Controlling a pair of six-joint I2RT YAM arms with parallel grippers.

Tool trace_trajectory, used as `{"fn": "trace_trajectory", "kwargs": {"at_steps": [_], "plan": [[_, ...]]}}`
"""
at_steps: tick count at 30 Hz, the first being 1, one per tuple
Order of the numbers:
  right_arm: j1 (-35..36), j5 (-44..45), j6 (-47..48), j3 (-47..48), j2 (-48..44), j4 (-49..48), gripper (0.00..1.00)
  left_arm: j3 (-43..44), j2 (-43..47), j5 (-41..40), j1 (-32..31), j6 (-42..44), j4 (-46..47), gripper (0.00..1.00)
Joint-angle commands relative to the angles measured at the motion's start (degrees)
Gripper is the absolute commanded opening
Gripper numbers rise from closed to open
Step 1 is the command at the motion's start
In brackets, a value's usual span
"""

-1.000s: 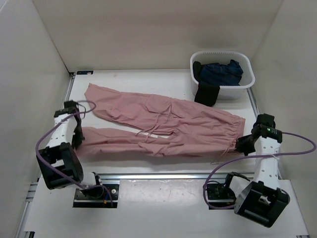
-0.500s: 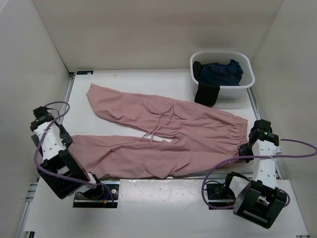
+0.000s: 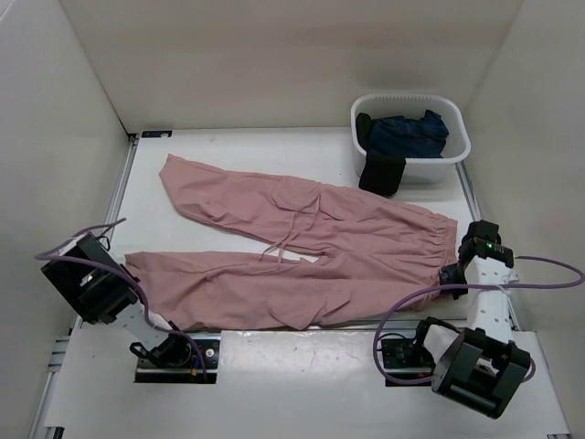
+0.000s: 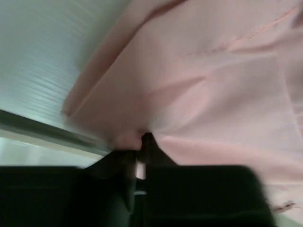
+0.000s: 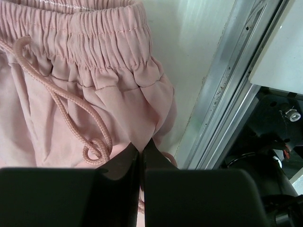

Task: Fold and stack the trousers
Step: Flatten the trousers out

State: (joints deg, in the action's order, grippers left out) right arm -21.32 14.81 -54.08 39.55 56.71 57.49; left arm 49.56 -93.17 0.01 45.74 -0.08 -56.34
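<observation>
Pink trousers point(image 3: 302, 247) spread flat across white table point(image 3: 228, 146), legs pointing left, waistband right, left gripper point(image 4: 141, 142) at near leg's cuff, jaws almost together, hold on cloth unclear through blur, right gripper point(image 5: 141, 147) closed tight, pinching waistband's near corner

Left wrist view: smeared all over. The trousers point(image 4: 203, 85) run off the top and right edges, seams barely readable. On the left gripper point(image 4: 140, 142), the dark fingers melt into one block. A pink lump sits at the tips; pinched or merely behind them, cannot tell.

Top view: that gripper is hidden under the left arm point(image 3: 87, 285).

Right wrist view: the waistband point(image 5: 94, 28) is cut by the top and left edges. The drawstring point(image 5: 71, 103) leaves at left. A fold vanishes between the tips of the right gripper point(image 5: 141, 150).

Tub point(image 3: 457, 154): dark clothes point(image 3: 407, 135) bunched, lower part behind the wall, kind too small to tell.
</observation>
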Motion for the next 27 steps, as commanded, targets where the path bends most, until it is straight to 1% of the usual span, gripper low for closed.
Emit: {"fn": "trace_trajectory", "kwargs": {"at_steps": [1, 3, 4, 5, 6, 7, 8, 9, 11, 12, 13, 16, 17, 20, 23, 27], "plan": [[-0.21, -0.56, 0.2, 2.0, -0.02, -0.98, 0.02, 2.02, -0.7, 7.19, 0.58, 0.08, -1.31, 0.14], [-0.21, -0.57, 1.61, 4.99, -0.02, 0.5, 0.02, 5.79, 2.62, 6.06, 2.07, 0.08, -1.85, 0.14], [-0.21, -0.57, 2.22, 8.93, -0.54, 1.38, 0.0, 7.64, 4.12, 4.14, 2.08, 0.08, -2.46, 0.14], [-0.21, -0.57, 2.75, 11.14, -0.55, 2.26, 0.0, 9.74, 6.83, -0.93, 2.6, 0.08, -2.46, 0.14], [-0.21, -0.57, 2.76, 13.25, -0.55, 3.14, 0.0, 14.38, 7.9, -3.5, 2.6, 0.08, -2.46, 0.14], [-0.21, -1.09, 3.37, 17.01, -0.55, 3.15, 0.0, 16.86, 8.78, -5.44, 2.6, 0.08, -2.46, 0.14], [-0.21, -3.79, 3.37, 18.62, -0.55, 2.63, 0.0, 19.32, 8.79, -8.16, 2.6, 0.08, -2.46, 0.14], [-0.21, -5.56, 3.37, 19.85, 0.24, 0.8, 0.0, 24.04, 8.79, -9.4, 2.6, 0.08, -2.46, 0.14], [-0.21, -9.51, 3.89, 22.4, 2.08, -1.93, 0.0, 27.77, 6.95, -11.17, 2.0, 0.08, -3.43, 0.14], [-0.21, -13.28, 3.9, 23.02, 3.66, -5.43, 0.0, 30.13, 4.77, -11.78, 1.99, 0.08, -4.13, 0.14], [-0.21, -14.44, 3.9, 23.03, 4.54, -6.68, 0.0, 30.94, 3.44, -11.79, 1.12, 0.08, -4.83, 0.14], [-0.21, -16.03, 3.37, 26.97, 8.23, -7.22, 0.0, 34.01, -1.13, -12.58, -0.12, 0.08, -6.94, 0.14], [-0.21, -17.78, 3.37, 29.25, 9.03, -7.22, 0.0, 34.98, -1.92, -13.1, -0.12, 0.08, -7.64, 0.14], [-0.21, -18.32, 4.43, 32.77, 10.35, -6.17, 0.0, 39.02, -2.99, -14.42, -0.65, 0.08, -8.35, 0.14], [-0.21, -16.92, 5.57, 31.57, 9.31, -3.79, 0.0, 40.26, -2.99, -17.32, -0.65, 0.08, -8.35, 0.14], [-0.21, -17.62, 4.95, 24.18, 5.79, -3.79, 0.0, 39.47, -2.99, -20.14, -1.7, 0.08, -8.88, 0.14]]}}
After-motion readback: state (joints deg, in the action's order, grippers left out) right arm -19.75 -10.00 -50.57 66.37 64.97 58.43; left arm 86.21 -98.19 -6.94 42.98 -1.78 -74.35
